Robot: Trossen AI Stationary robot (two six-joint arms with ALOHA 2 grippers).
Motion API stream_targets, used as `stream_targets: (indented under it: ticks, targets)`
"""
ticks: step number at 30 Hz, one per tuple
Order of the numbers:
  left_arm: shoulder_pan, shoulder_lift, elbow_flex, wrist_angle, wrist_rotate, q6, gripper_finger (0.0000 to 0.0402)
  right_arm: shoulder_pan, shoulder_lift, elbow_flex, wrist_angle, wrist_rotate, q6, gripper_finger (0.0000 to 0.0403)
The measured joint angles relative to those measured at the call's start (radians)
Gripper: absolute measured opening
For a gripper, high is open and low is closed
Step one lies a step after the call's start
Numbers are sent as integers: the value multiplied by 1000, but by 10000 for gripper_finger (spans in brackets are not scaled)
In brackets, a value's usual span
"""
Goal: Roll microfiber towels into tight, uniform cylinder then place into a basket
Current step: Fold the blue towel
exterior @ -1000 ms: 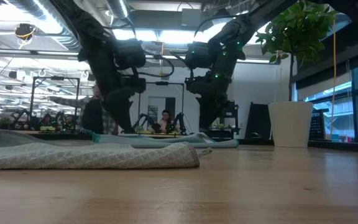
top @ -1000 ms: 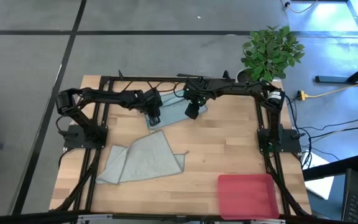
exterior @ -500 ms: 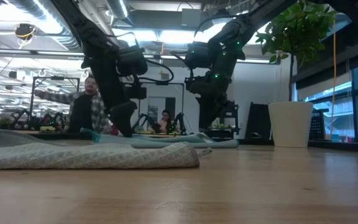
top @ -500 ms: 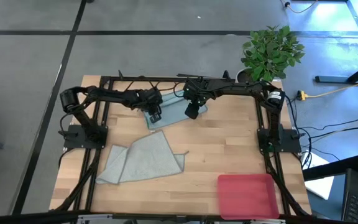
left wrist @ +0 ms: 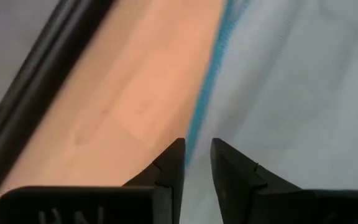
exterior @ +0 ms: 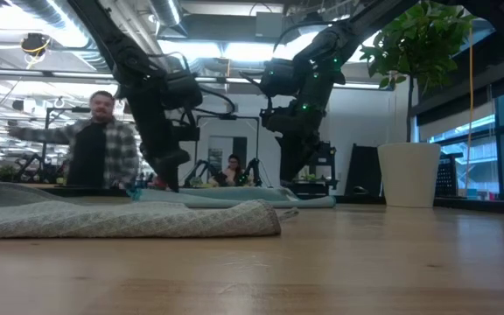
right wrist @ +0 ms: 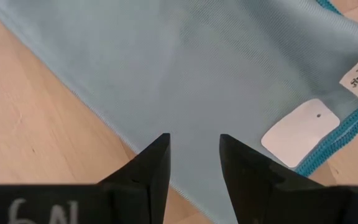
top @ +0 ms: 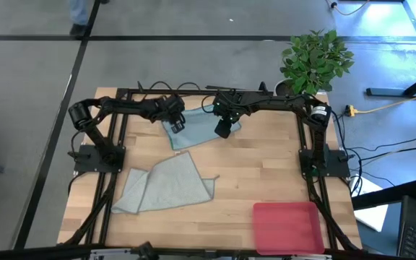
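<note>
The light teal-blue towel [top: 197, 128] lies flat on the table at the far middle, its white tag [right wrist: 297, 134] by the right gripper. My left gripper [top: 176, 124] stands low over its left edge, fingers a narrow gap apart on either side of the blue hem [left wrist: 207, 93]. My right gripper [top: 222, 130] is open, low over the towel's right part near its edge [right wrist: 194, 149]. The larger grey-green towel [top: 166, 184] lies loosely folded nearer the front. The pink basket [top: 287, 227] sits at the front right. My left gripper points down at the teal towel's hemmed left edge [left wrist: 194, 127]; I cannot tell whether its fingertips touch the cloth. My right gripper points down over the towel just inside its edge [right wrist: 185, 93]; I cannot tell whether it touches the cloth. The towel lies flat.
A potted plant [top: 316, 61] stands beyond the table's far right corner; its white pot shows in the low view [exterior: 407, 173]. Black frame rails [top: 114, 137] run along both sides. A person [exterior: 94, 149] is in the room behind the table.
My left gripper has gone from the teal towel's near left corner toward the table's far edge, along the towel's left edge. The towel lies as before. The person behind the table has walked across the background.
</note>
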Motion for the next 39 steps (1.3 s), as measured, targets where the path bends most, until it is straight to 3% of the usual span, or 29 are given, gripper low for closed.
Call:
stream_targets:
  ticks: [14, 20, 39]
  targets:
    - [-33, -112, 0, -5, 9, -2, 69, 2, 0, 0, 4, 0, 13, 139]
    - [-76, -91, 0, -98, 59, -18, 69, 4, 0, 0, 29, 7, 30, 139]
    - [-165, -76, -105, -193, 48, -153, 70, 69, 0, 0, 39, 8, 81, 139]
